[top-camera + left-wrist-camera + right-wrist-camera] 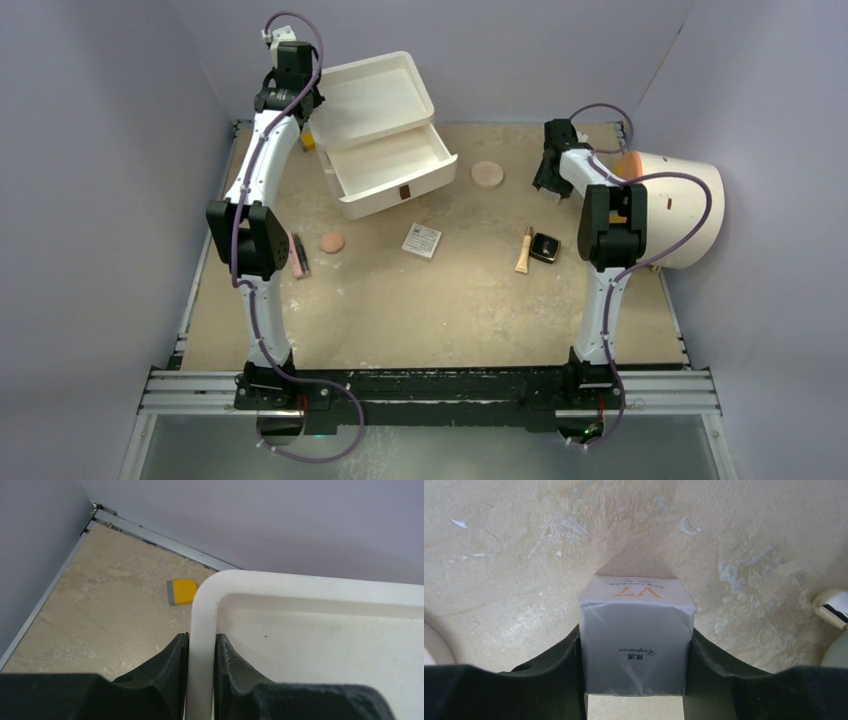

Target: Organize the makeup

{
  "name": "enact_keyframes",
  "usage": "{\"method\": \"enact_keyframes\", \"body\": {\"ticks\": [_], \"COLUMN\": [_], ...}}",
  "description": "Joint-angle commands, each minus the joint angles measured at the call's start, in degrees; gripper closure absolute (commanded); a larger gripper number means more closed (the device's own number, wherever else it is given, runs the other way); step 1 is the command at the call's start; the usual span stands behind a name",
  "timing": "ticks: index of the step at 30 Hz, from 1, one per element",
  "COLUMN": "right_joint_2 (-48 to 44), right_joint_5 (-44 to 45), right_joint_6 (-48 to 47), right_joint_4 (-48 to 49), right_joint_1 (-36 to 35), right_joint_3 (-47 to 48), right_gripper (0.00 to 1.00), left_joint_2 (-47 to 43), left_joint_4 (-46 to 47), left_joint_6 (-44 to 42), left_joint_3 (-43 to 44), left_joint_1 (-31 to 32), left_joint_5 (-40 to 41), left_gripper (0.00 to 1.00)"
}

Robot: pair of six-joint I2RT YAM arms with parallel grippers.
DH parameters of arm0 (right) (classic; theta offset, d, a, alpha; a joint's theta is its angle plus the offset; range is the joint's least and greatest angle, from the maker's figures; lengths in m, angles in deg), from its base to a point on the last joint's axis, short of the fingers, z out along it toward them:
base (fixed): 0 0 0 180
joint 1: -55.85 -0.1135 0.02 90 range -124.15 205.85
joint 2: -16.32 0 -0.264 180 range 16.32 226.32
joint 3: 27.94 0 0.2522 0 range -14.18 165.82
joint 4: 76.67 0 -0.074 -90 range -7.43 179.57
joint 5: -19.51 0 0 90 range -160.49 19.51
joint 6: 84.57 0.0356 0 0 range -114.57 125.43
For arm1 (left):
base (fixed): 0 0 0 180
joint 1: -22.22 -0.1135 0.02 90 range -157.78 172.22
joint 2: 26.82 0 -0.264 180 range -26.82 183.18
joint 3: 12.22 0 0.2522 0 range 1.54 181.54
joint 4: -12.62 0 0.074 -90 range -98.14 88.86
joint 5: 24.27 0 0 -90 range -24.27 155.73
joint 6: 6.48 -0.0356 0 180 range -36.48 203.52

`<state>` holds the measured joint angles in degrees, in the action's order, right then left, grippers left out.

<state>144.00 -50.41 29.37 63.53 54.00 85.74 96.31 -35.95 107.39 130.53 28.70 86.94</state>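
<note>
My left gripper (297, 103) (201, 639) is shut on the left rim of the white tray (205, 610) that tops the white drawer unit (372, 100). Its drawer (392, 166) stands open below. My right gripper (548, 186) (636, 632) is shut on a small white wrapped box (636, 640) printed "V7", just above the table. On the table lie a pink-and-black stick (298, 256), a small peach disc (332, 242), a larger peach disc (488, 174), a white patterned box (422, 240), a tan tube (524, 251) and a black compact (545, 247).
A small yellow block (181, 591) lies near the back wall, left of the drawer unit (308, 142). A big cream cylinder (685, 208) lies on its side at the right edge, next to my right arm. Purple walls close the back and sides.
</note>
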Motion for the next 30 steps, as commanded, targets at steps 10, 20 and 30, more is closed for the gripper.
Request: {"method": "enact_keyframes", "body": {"ticks": [10,20,30], "right_joint_2": [-14.08,-21.88,-19.70], "right_joint_5": [5.36,-4.93,-27.30], "right_joint_6": [-8.67,-17.28,-22.54], "right_joint_4": [1.56,-2.92,-8.20], "right_joint_1": [-5.92,-12.73,-15.34], "right_joint_3": [1.67,16.27,25.88], "right_gripper": [1.00,1.00,1.00], "left_joint_2": [4.46,4.46,4.49], "left_joint_4": [-3.89,-4.62,-4.84], "left_joint_6": [1.79,2.31,2.14], "left_joint_3": [-0.41,0.36,0.64], "left_joint_1": [-0.68,-0.68,-0.55], "left_joint_5": [-2.68,-3.32,-3.80], "left_gripper": [1.00,1.00,1.00]}}
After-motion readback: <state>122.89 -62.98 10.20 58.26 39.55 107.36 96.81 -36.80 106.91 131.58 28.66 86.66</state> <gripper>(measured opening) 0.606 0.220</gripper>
